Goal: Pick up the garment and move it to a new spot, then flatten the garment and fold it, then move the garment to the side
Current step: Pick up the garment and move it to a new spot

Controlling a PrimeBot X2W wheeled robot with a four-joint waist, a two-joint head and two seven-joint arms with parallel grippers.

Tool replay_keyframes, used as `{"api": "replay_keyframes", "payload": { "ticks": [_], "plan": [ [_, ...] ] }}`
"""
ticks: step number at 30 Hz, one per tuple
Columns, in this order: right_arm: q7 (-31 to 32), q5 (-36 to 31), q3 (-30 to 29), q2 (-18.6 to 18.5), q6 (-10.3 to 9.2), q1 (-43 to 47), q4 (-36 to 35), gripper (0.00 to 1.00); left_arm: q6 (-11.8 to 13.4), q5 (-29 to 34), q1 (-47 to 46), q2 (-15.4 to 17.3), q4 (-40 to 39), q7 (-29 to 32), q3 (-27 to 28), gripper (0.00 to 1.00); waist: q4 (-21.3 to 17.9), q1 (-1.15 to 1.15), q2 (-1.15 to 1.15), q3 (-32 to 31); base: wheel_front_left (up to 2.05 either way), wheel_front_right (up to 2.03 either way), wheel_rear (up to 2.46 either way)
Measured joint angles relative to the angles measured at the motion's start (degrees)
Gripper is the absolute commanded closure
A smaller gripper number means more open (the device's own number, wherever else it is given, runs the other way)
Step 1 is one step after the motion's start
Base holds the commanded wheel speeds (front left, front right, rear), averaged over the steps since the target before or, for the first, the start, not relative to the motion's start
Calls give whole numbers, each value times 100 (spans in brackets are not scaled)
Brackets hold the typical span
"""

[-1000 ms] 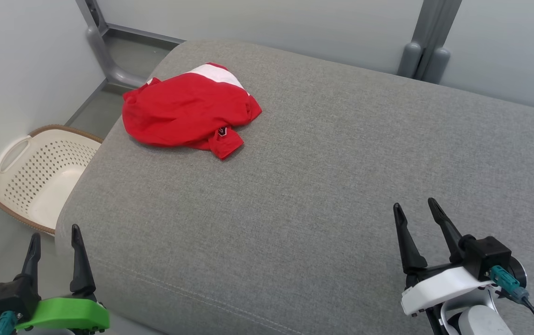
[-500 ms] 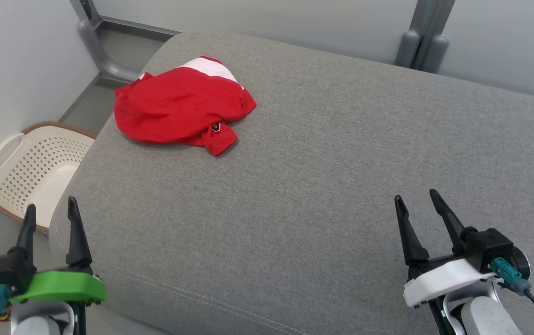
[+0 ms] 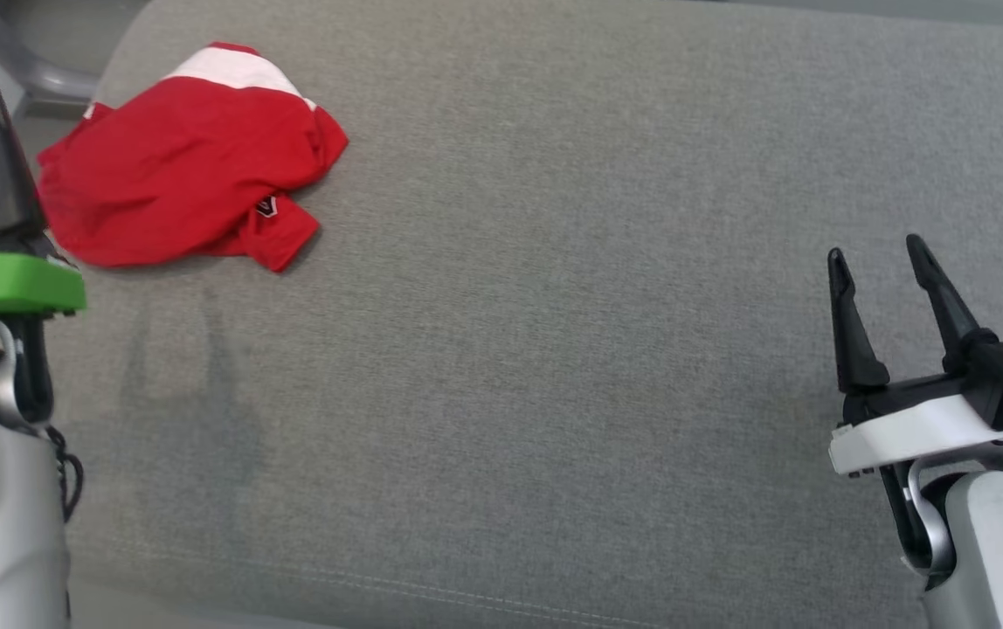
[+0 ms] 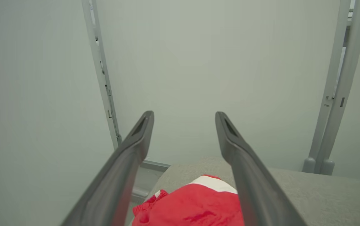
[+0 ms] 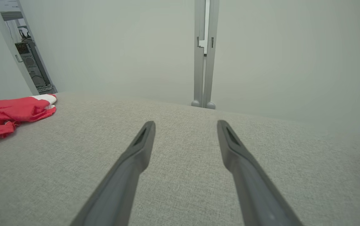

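Note:
The garment [image 3: 187, 166], a crumpled red shirt with a white band, lies at the far left of the grey cushion [image 3: 554, 349]. My left gripper [image 4: 184, 116] is open and empty, hovering just short of the garment [image 4: 192, 207], which shows low between its fingers. In the head view one of its fingers [image 3: 2, 166] stands at the picture's left edge, beside the garment's left side. My right gripper [image 3: 875, 249] is open and empty over the cushion at the right, far from the garment [image 5: 10, 110]. In its own view the right gripper [image 5: 184, 124] has bare cushion beneath it.
Pale wall panels with grey posts [image 5: 205, 62] stand behind the cushion. The cushion's rounded front edge [image 3: 379, 594] runs along the bottom of the head view. The cushion's left edge drops off just past the garment.
The head camera has dipped and closed in, so the basket has almost left the picture. My left gripper has come forward from well short of the garment to beside it. Both grippers stay open.

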Motion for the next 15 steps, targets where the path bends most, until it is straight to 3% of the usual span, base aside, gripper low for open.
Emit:
{"api": "replay_keyframes", "payload": {
  "ticks": [9,15],
  "plan": [
    [190,-205,-326,-169,0,-153,-638,0,-3,-420,-1412,771,1023,-7,-370,0,-610,1,0,817,0,0,0],
    [314,-247,-409,-258,0,-240,-987,0,-10,-736,-2090,1166,1986,357,-749,0,-964,1,0,1325,0,0,0]
  ]
}}
